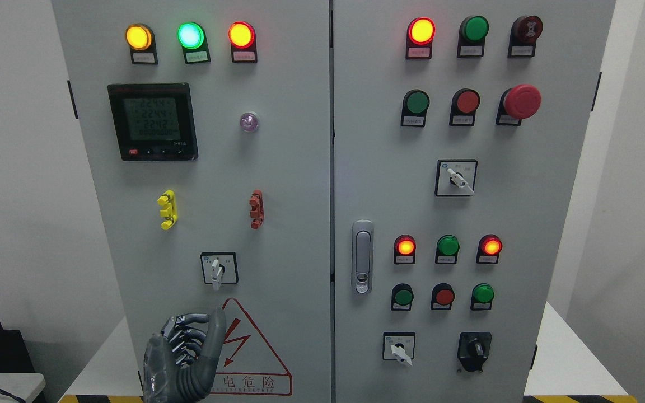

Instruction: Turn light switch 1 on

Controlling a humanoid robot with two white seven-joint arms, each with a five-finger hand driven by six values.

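Observation:
A grey control cabinet (300, 168) with two doors fills the view. On its left door a white rotary selector switch (219, 269) sits in a square plate, knob pointing straight down. My left hand (195, 330) rises from the bottom edge just below and left of that switch, in front of the red warning triangle (249, 352). Its fingers (185, 334) are curled and the thumb (214, 336) sticks up; it holds nothing and stands apart from the switch. My right hand is out of view.
The left door carries three lit lamps (190, 35), a meter display (153, 121), and yellow (167, 209) and red (256, 209) clips. The right door has a handle (362, 256), many buttons, an emergency stop (520, 101) and further selectors (456, 178) (399, 347) (474, 350).

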